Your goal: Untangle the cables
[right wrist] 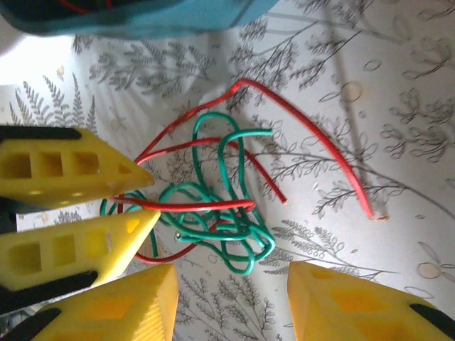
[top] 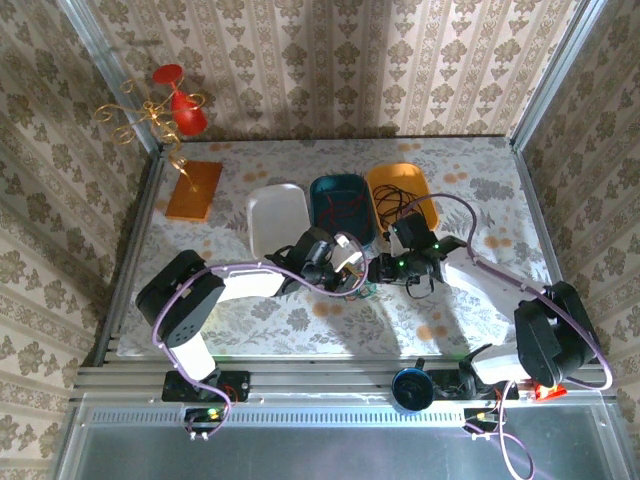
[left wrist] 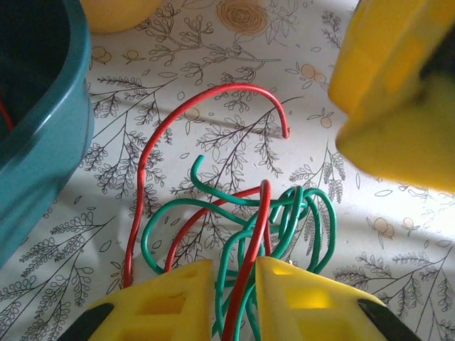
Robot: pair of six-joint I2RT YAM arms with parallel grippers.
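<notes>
The desk carried a floral-patterned cloth and stood enclosed by patterned walls. The left arm and the right arm reached inward from the near edge, and their wrists met near the desk's centre.

Three trays sat side by side beyond the wrists: a white tray, a teal tray and an orange tray. The orange tray held a dark wire.

The left pincer was partly open at the cables, with a red strand running through the narrow gap between its yellow fingers. The right pincer stood open, with its jaws wide apart and nothing between them. It hovered just beside the near edge of the tangle.

The cables lay on the cloth just in front of the teal tray, between the two pincers. The green cable was wound in several overlapping loops. The red cable threaded through those loops. One long red end arched clear of the bundle and rested free on the cloth.
</notes>
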